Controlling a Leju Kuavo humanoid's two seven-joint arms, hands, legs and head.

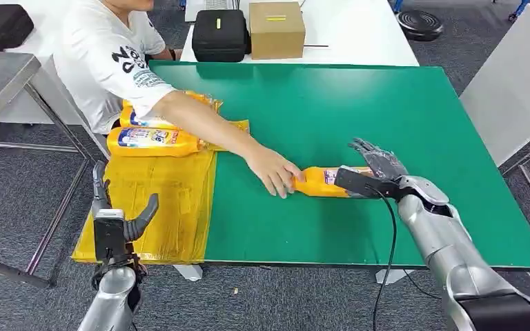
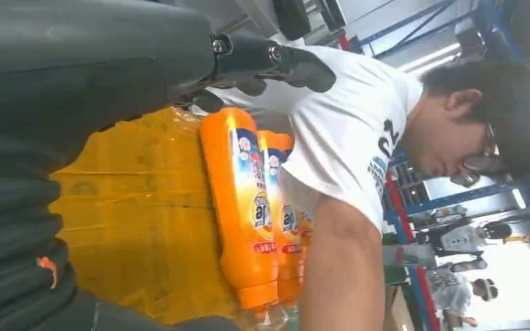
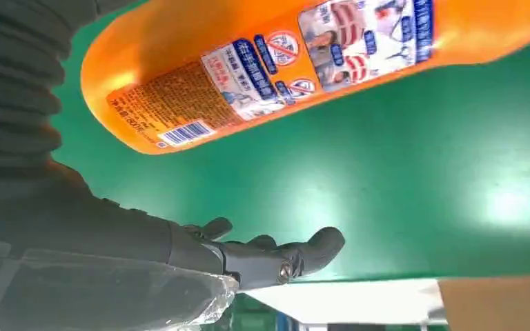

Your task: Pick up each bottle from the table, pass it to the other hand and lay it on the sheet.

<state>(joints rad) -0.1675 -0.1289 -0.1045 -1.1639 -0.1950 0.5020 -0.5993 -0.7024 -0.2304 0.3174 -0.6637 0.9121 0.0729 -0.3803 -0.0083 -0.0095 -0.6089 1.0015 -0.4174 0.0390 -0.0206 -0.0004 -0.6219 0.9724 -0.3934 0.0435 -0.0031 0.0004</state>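
Observation:
An orange bottle (image 1: 321, 182) lies on its side on the green table (image 1: 400, 117), and a person's hand (image 1: 274, 172) grips its cap end. My right hand (image 1: 376, 165) hovers open at the bottle's base end, fingers spread; the right wrist view puts the bottle (image 3: 283, 62) just beside my fingers (image 3: 276, 256) with a gap between. Three more orange bottles (image 1: 153, 140) lie on the yellow sheet (image 1: 159, 207) at the table's left. My left hand (image 1: 114, 221) is open above the sheet's near edge, holding nothing. The left wrist view looks along those bottles (image 2: 245, 200).
A person in a white T-shirt (image 1: 110, 55) leans in from the far left, arm stretched across the table. A black case (image 1: 219, 34) and a cardboard box (image 1: 276, 29) sit on the white table behind. A metal table (image 1: 3, 79) stands to the left.

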